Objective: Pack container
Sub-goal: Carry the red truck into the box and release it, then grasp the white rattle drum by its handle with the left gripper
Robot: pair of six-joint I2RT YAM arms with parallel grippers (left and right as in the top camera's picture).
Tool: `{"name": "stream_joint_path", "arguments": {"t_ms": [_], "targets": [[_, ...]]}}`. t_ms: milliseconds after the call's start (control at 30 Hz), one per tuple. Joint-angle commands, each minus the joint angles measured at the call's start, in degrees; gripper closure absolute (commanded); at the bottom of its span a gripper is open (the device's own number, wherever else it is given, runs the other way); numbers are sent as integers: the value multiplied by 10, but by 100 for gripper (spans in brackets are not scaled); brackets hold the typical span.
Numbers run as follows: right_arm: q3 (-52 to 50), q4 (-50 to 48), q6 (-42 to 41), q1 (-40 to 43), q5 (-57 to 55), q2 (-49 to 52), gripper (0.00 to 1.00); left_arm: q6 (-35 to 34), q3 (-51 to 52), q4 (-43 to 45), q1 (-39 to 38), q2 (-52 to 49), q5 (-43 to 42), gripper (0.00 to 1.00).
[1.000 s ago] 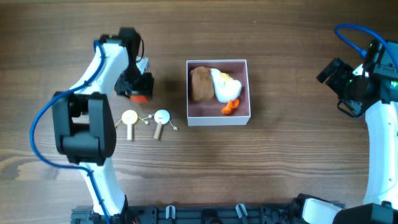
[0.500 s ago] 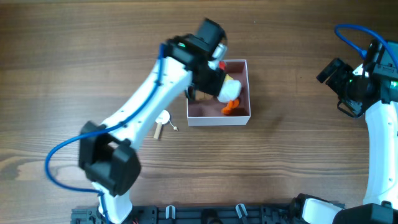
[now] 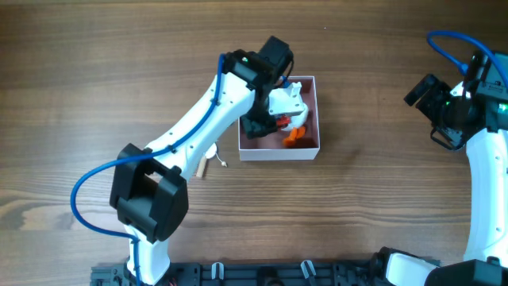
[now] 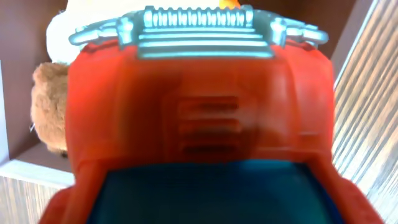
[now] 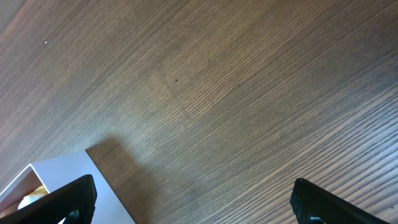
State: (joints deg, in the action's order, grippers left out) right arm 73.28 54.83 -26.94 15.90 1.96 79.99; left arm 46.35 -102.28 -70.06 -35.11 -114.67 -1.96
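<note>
Dark wood-grain table (image 3: 381,214) shows in every view. Near its middle, a little toward the far edge, sits the container (image 3: 279,153), a square cardboard box with low walls, white outside and dusty pink inside. The right wrist view catches one white corner of it at the lower left.

Inside, a brown plush (image 4: 46,115) lies against the left wall. Beside it is a white plush (image 3: 298,111) with orange parts (image 3: 294,137) toward the near wall.

The left gripper (image 3: 268,119) hangs over the box's left half, clamped on a red toy car (image 4: 199,124). The car crowds the left wrist view, showing a silver grille and a dark blue windscreen, and it hides the fingers themselves.

Just left of the box, half under the left arm, a small rattle drum (image 3: 205,167) lies on the table.

The right gripper (image 5: 193,202) is well apart at the right edge, above bare wood, its two dark fingers (image 5: 65,199) spread wide with nothing between them.
</note>
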Motion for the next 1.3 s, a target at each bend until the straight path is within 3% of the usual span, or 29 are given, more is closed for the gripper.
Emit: {"name": "stream_joint_path", "arguments": {"t_ms": [0,100,200,267,300,333,567,667,833,967,1000,1100,1133,1167,1267], "targets": [[5,-2,-1,-1,7,3,0,62,20,7,12,2,-45,85],[5,-2,-1,-1,7,3,0,129,49,10,12,2,-71,85],[5,-2,-1,-1,7,3,0,135,71,26,11,2,-72,84],[5,-2,-1,-1,7,3,0,134,75,26,11,2,-73,79],[5,-2,-1,-1,7,3,0,134,75,26,11,2,-73,68],[5,-2,-1,-1,7,3,0,134,75,26,11,2,-72,0],[5,-2,-1,-1,7,3,0,95,67,30,11,9,-52,0],[5,-2,-1,-1,7,3,0,37,48,29,11,26,-26,0],[5,-2,-1,-1,7,3,0,-125,39,-38,11,92,-21,0],[5,-2,-1,-1,7,3,0,-178,40,-117,22,100,-35,0],[5,-2,-1,-1,7,3,0,-220,42,-123,32,99,-35,0],[5,-2,-1,-1,7,3,0,-437,82,-102,111,99,-37,0],[5,-2,-1,-1,7,3,0,-475,95,-92,134,99,-49,0],[5,-2,-1,-1,7,3,0,-496,126,-77,181,99,-124,0],[5,-2,-1,-1,7,3,0,-510,183,-64,253,99,-137,0]]}}
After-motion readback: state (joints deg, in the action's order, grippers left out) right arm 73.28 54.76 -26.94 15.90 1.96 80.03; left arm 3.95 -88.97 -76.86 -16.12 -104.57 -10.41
